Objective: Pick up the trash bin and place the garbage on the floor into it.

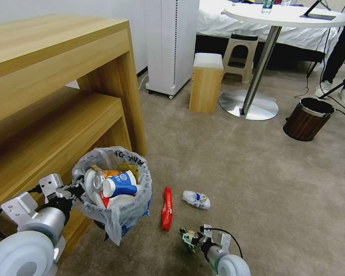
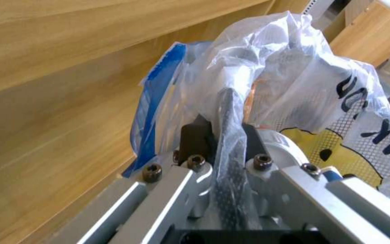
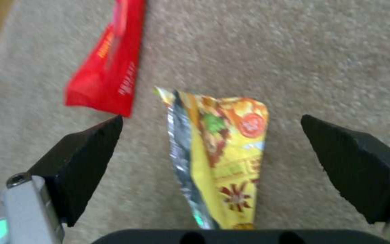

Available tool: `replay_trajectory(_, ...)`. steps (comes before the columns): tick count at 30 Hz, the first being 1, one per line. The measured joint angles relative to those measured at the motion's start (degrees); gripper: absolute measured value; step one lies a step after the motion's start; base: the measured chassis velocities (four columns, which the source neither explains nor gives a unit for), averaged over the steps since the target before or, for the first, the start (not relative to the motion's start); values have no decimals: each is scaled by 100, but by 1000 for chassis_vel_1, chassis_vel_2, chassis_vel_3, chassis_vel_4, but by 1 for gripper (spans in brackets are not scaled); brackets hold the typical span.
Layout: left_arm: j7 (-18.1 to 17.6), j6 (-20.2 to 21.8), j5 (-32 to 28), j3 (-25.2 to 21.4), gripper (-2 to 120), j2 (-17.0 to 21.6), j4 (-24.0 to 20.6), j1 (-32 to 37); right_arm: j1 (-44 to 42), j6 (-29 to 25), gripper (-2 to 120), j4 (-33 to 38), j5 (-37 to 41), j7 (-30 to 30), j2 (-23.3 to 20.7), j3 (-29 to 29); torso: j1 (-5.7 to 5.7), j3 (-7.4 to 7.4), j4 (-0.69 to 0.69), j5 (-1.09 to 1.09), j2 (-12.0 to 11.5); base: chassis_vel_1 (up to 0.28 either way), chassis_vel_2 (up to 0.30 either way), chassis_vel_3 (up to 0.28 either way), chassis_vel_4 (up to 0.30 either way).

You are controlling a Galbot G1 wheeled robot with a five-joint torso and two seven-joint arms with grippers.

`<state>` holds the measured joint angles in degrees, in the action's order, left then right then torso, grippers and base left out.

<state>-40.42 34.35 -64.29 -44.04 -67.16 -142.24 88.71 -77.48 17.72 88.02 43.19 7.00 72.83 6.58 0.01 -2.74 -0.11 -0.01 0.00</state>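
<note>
Left gripper [image 2: 222, 135] is clamped on the rim of the trash bin [image 1: 113, 188], bag liner pinched between its jaws, so the bin hangs tilted off the floor [image 1: 237, 165] beside the wooden desk [image 1: 46, 96], mouth up and kept near the litter. The bin is already well filled: a blue-and-white cup [image 1: 120, 184] and other crushed bits show at the top. Right gripper [image 3: 211, 142] sits low over the carpet with jaws spread wide and nothing gripped, straddling a yellow foil wrapper [image 3: 224, 152] that lies flat between the pads, looks lined up for a pinch. A red wrapper [image 1: 166, 209] lies just beside, between bin and right gripper; a crumpled white piece [image 1: 196, 199] lies a bit farther out. So at least three items are left on the floor. The flat foil looks slippery and may be hard to catch off the pile. A brown bin [image 1: 307, 119] stands well apart, not part of this.
</note>
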Motion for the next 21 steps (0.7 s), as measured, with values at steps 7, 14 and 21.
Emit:
replay_trajectory(7,1,0,-10,-27,2,14,-40,19,75,-52,100,-292,-616,197,135,-121,0,0,0,0,0,0,0,0,0)
replay_trajectory(14,5,2,-20,-37,2,16,-33,22,151,-110,100,-421,-1073,288,229,-223,0,1,1,-8,2,0,0,0,0)
replay_trajectory(21,13,2,-33,-35,2,32,38,-19,159,-115,100,-454,-1228,248,226,-302,0,2,2,-6,3,0,0,0,0)
